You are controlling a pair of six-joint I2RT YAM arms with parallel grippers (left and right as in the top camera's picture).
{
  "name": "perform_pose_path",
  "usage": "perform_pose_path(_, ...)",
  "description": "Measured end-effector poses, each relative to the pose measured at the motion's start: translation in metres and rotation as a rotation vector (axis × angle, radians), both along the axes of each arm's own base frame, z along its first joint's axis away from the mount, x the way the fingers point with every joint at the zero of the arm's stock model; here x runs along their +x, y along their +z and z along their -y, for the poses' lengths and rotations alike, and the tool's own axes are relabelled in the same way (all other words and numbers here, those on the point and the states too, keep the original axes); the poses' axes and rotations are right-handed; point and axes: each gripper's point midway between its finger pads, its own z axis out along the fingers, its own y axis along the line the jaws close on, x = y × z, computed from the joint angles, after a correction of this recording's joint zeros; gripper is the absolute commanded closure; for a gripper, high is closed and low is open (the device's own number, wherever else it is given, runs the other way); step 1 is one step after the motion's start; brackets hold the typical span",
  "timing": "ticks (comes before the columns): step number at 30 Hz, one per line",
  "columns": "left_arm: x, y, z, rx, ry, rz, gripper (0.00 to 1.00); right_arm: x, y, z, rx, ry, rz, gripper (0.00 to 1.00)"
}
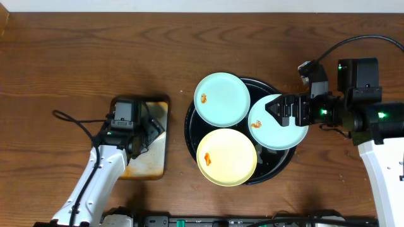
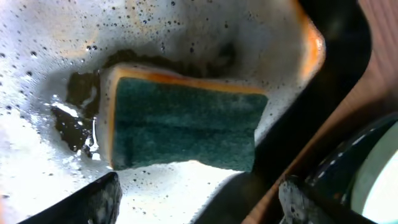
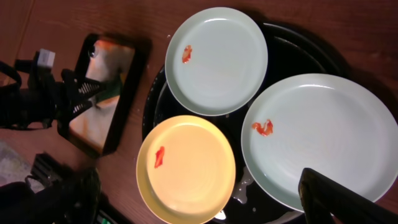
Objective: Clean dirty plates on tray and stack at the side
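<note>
1. A round black tray [image 1: 188,129] sits right of centre on a wooden worktop [image 1: 95,50]. It carries three small plates, each with an orange smear.
2. The upper blue-green plate [image 1: 222,99] lies at the tray's far-left edge. The yellow plate [image 1: 227,157] lies at its near edge. The right blue-green plate [image 1: 265,135] is on its right side, overhanging the rim.
3. The right gripper [image 1: 278,113] hangs over the right blue-green plate's outer half. It does not touch the plate, and its jaws stand wide open.
4. The left gripper [image 2: 199,205] is well apart from the plates. Its jaws are spread wide just above a green-topped sponge [image 2: 183,121], which lies in suds in a stained metal tray [image 1: 151,165].
5. The plates look stiff, light and smooth. They are probably slippery once wet and could chip if knocked.
6. The best hold is likely a pinch on the raised rim, where a plate overhangs the tray.
</note>
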Motion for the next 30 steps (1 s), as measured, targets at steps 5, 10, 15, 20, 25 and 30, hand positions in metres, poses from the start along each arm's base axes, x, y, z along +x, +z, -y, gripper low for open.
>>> perform_pose_path(5,-0.002,-0.001,0.0,-0.025,0.06,-0.016,0.36,0.0,0.0,0.0,0.0,0.0,0.0,0.01)
perform_pose_path(10,-0.011,-0.005,-0.007,-0.08,0.319,-0.076,0.21,0.0,0.0,0.0,0.0,0.0,0.0,0.01)
perform_pose_path(15,-0.01,-0.005,-0.011,-0.134,0.523,-0.087,0.18,0.0,0.0,0.0,0.0,0.0,0.0,0.01)
perform_pose_path(20,-0.01,-0.005,-0.017,-0.153,0.675,-0.081,0.19,0.0,0.0,0.0,0.0,0.0,0.0,0.01)
perform_pose_path(25,-0.01,-0.012,-0.021,-0.154,0.758,-0.101,0.21,0.0,0.0,0.0,0.0,0.0,0.0,0.01)
perform_pose_path(30,-0.014,-0.037,-0.022,-0.116,0.795,-0.179,0.33,-0.001,0.0,0.0,0.002,-0.004,-0.006,0.01)
